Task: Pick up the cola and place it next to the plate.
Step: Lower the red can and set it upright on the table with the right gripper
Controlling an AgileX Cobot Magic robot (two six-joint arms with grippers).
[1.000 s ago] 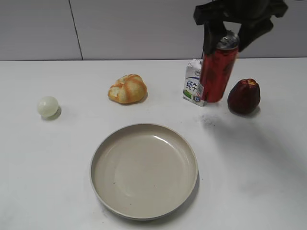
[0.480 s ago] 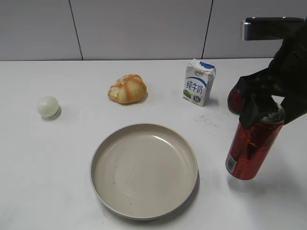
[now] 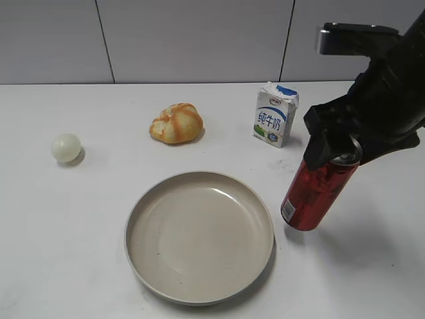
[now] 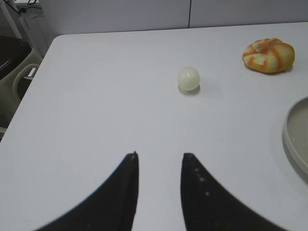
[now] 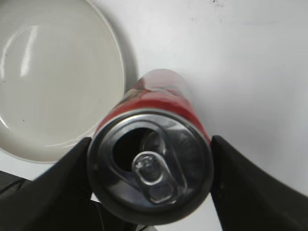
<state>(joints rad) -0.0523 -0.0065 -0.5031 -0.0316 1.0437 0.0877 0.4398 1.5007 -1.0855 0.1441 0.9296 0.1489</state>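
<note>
Leftward since before, right claw [image 3: 332, 154] clenches tilted cola [image 3: 317, 194] beside plate [image 3: 199, 292]; wrist view shows its opened top.

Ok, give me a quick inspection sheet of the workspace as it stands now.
Surface: white table, a few dark specks.
Job's things: cola tilted, right of the plate; can already opened.
Clutter: milk carton, bread roll, pale ball.
Grippers: right gripper shut on the cola's top; left gripper open, holding nothing.
Cables: thin black one beyond the table.
Surroundings: grey panelled wall; dark bin beyond the table's edge.
</note>
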